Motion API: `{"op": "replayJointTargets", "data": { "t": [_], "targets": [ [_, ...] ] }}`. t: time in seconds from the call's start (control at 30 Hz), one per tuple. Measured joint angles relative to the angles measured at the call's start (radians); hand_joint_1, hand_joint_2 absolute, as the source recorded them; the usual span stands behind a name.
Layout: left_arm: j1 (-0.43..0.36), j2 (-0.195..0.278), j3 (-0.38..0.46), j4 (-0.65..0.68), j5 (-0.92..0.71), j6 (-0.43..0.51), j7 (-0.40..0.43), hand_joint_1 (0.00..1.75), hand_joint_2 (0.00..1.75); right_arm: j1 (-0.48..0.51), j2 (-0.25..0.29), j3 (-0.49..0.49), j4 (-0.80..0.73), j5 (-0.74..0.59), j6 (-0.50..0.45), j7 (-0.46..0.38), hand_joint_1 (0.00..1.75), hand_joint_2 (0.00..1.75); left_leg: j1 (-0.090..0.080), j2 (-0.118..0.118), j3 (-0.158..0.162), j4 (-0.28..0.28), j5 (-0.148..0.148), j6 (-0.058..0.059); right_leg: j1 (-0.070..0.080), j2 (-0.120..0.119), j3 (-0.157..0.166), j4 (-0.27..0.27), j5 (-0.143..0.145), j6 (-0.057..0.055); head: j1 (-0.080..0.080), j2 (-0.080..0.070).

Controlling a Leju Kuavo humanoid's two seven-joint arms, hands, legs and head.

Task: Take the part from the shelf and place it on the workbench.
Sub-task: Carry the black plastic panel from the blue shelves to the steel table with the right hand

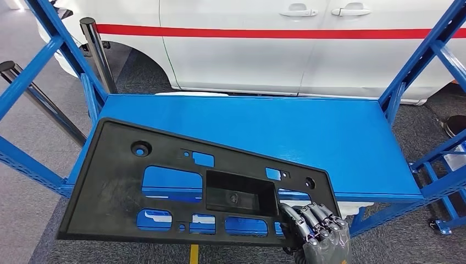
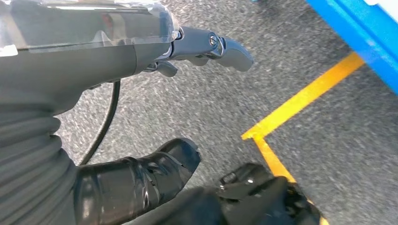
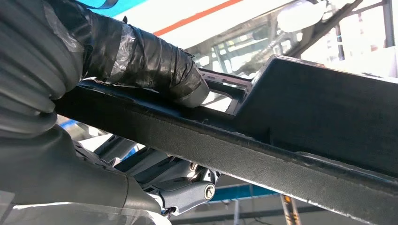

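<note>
The part [image 1: 165, 181] is a large, flat black plastic panel with a matt, lightly scuffed face, pierced by several rectangular cut-outs and a few round holes, and with a deep rectangular recess near its middle. It is held tilted in the air above the near edge of the blue shelf [image 1: 308, 132], its near side overhanging the shelf front. The right hand [image 1: 316, 228] grips the panel at its near right corner: fingers curled over the top face in the head view, and in the right wrist view the taped thumb [image 3: 155, 65] presses one face of the panel's edge [image 3: 263, 154] while the fingers clamp the other. The left hand [image 2: 141, 70] hangs over the floor with its fingers apart, holding nothing.

The shelf is a bare blue metal deck on blue uprights and braces. Behind it stands a white car [image 1: 264, 44] with a red stripe. The floor [image 2: 197, 108] is grey speckled carpet marked with yellow tape [image 2: 300, 101]
</note>
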Motion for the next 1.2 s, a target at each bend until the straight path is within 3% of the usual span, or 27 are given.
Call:
{"op": "replayJointTargets", "data": {
  "t": [0.07,0.17,0.2,0.23,0.27,0.33,0.4,0.53,0.6,0.67,0.73,0.77,0.87,0.9,1.03,1.1,1.17,1.2],
  "targets": [
    [0.000,0.000,0.000,0.000,0.000,0.000,0.000,0.00,1.75,0.001,0.000,-0.001,0.000,-0.003,0.000,-0.004,1.75,1.75,0.004,0.003,-0.006,-0.007,0.016,0.016,-0.002,0.003,-0.016,0.034,-0.033,0.008,0.000,0.000],
    [-0.001,-0.001,0.000,0.000,0.000,0.001,0.000,0.00,1.75,0.002,0.000,-0.003,0.000,-0.005,0.000,-0.005,1.75,1.75,0.003,0.006,-0.029,-0.005,0.032,0.028,-0.004,0.004,-0.084,0.212,-0.148,0.015,0.001,0.000],
    [0.000,-0.001,0.001,0.000,0.000,0.001,0.000,0.00,1.75,0.003,0.000,-0.003,0.000,-0.006,0.000,-0.005,1.75,1.75,0.002,0.007,-0.036,-0.003,0.035,0.028,-0.004,0.004,-0.098,0.259,-0.167,0.017,0.001,0.000],
    [0.000,-0.001,0.001,0.000,0.000,0.001,0.000,0.00,1.75,0.003,0.000,-0.004,0.001,-0.006,0.000,-0.005,1.75,1.75,0.002,0.007,-0.042,0.000,0.038,0.027,-0.004,0.004,-0.094,0.270,-0.165,0.017,0.001,0.000],
    [0.001,-0.001,0.001,0.000,0.000,0.001,0.000,0.00,1.75,0.003,0.000,-0.004,0.001,-0.006,0.000,-0.005,1.75,1.75,0.002,0.007,-0.047,0.004,0.039,0.026,-0.004,0.004,-0.070,0.241,-0.145,0.016,0.001,0.000],
    [0.000,-0.001,0.001,0.000,0.000,0.001,0.000,0.00,1.75,0.003,0.000,-0.004,0.001,-0.008,0.000,-0.006,1.75,1.75,0.001,0.007,-0.055,0.014,0.041,0.024,-0.003,0.004,0.015,0.104,-0.093,0.009,0.001,0.000],
    [0.000,-0.001,0.001,0.000,0.000,0.001,-0.001,0.00,1.75,0.003,0.001,-0.004,0.000,-0.009,0.000,-0.007,1.75,1.75,-0.002,0.006,-0.062,0.023,0.043,0.015,0.001,0.004,0.063,0.009,-0.067,0.000,0.000,0.000],
    [-0.001,-0.001,0.002,0.000,0.000,0.002,-0.002,0.00,1.75,0.003,0.004,-0.004,0.000,-0.010,0.000,-0.008,1.75,1.75,-0.002,0.005,-0.074,0.032,0.042,-0.008,0.001,0.004,0.055,-0.008,-0.048,-0.022,0.000,0.000],
    [-0.001,-0.001,0.002,0.000,0.000,0.002,-0.002,0.00,1.75,0.003,0.007,-0.005,0.000,-0.010,0.000,-0.008,1.75,1.75,0.001,0.004,-0.101,0.095,-0.012,-0.019,-0.004,0.001,0.044,-0.014,-0.034,-0.036,-0.001,0.000],
    [0.000,-0.001,0.003,0.000,0.000,0.003,-0.002,0.00,1.75,0.003,0.010,-0.005,0.000,-0.010,0.000,-0.009,1.75,1.75,0.004,0.003,-0.144,0.213,-0.089,-0.027,-0.003,-0.001,0.028,-0.012,-0.024,-0.040,-0.002,0.000],
    [0.000,-0.001,0.003,0.000,0.000,0.003,-0.001,0.00,1.75,0.003,0.011,-0.005,0.001,-0.012,0.000,-0.011,1.75,1.75,0.006,0.003,-0.157,0.283,-0.117,-0.032,-0.002,-0.001,0.011,-0.007,-0.015,-0.039,-0.002,0.000],
    [0.000,-0.001,0.003,0.000,0.000,0.003,-0.001,0.00,1.75,0.003,0.011,-0.005,0.001,-0.014,0.000,-0.014,1.75,1.75,0.007,0.003,-0.137,0.264,-0.103,-0.033,-0.002,-0.001,0.004,-0.004,-0.011,-0.038,-0.003,0.000],
    [-0.002,-0.001,0.004,0.000,0.000,0.003,-0.002,0.00,1.75,0.003,0.014,-0.006,0.001,-0.018,0.000,-0.022,1.75,1.75,0.005,0.002,-0.013,0.066,-0.034,-0.022,-0.001,0.000,-0.008,0.003,-0.001,-0.028,-0.003,0.000],
    [-0.003,-0.001,0.004,0.000,0.000,0.003,-0.003,0.00,1.75,0.003,0.016,-0.006,0.001,-0.019,0.000,-0.024,1.75,1.75,0.002,0.002,0.011,0.021,-0.024,-0.017,0.000,0.000,-0.010,0.004,0.002,-0.023,-0.002,0.000],
    [-0.002,-0.001,0.004,0.000,0.000,0.004,-0.003,0.00,1.75,0.004,0.019,-0.009,0.001,-0.023,0.000,-0.028,1.75,1.75,-0.002,0.003,0.011,-0.005,-0.004,0.004,-0.001,0.000,-0.015,0.005,0.012,0.003,-0.002,0.000],
    [-0.004,-0.001,0.005,0.000,0.000,0.004,-0.003,0.00,1.75,0.004,0.020,-0.012,0.000,-0.023,0.000,-0.030,1.75,1.75,0.002,0.007,-0.001,-0.013,0.015,0.020,-0.002,0.003,-0.036,0.054,-0.039,0.012,-0.001,0.000],
    [-0.005,-0.001,0.005,0.000,0.000,0.004,-0.003,0.00,1.75,0.005,0.020,-0.017,0.000,-0.024,0.000,-0.031,1.75,1.75,0.001,0.009,-0.020,-0.012,0.030,0.028,-0.004,0.004,-0.074,0.169,-0.129,0.017,0.000,0.000],
    [-0.005,-0.001,0.005,0.000,0.000,0.004,-0.003,0.00,1.75,0.005,0.020,-0.018,0.001,-0.024,0.000,-0.032,1.75,1.75,0.000,0.010,-0.030,-0.010,0.036,0.029,-0.004,0.004,-0.090,0.227,-0.161,0.019,-0.001,0.000]
  ]
}}
